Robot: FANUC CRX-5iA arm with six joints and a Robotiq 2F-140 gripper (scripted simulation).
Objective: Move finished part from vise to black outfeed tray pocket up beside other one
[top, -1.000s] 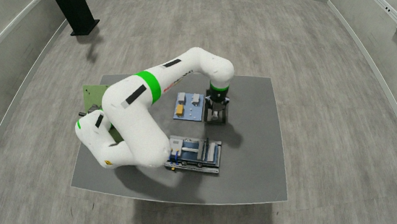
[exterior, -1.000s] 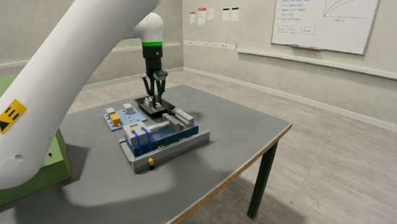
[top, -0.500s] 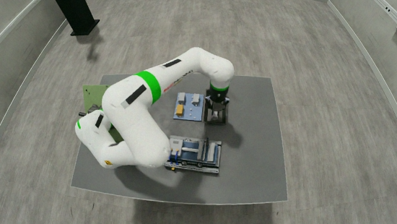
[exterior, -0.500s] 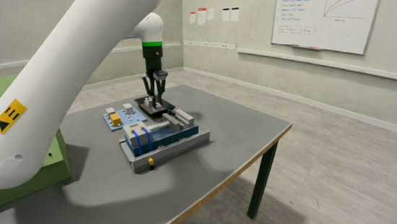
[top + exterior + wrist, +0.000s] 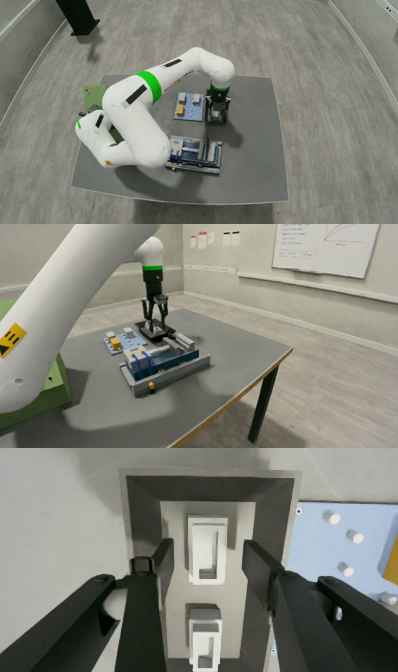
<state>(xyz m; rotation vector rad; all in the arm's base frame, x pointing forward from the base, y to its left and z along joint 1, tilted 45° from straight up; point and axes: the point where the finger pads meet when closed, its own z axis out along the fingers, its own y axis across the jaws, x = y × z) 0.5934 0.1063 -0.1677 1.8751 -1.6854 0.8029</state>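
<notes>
Finished part: a pale block with a pocket on top, laid flat and pocket up inside the black outfeed tray. A second pocketed block is seen in the same tray, just beside the first and apart from it, also pocket up.

Gripper: positioned directly over the tray, pointing straight down. The fingers are spread apart on either side of the finished part, with a visible gap on each side; nothing is clamped between them.

Vise: set on a grey base near the front of the table; no block is seen between its jaws.

Blue fixture plate: placed just beside the tray. Two plain grey blocks are stood upright along its far edge, and a yellow block is seen nearer the front.
</notes>
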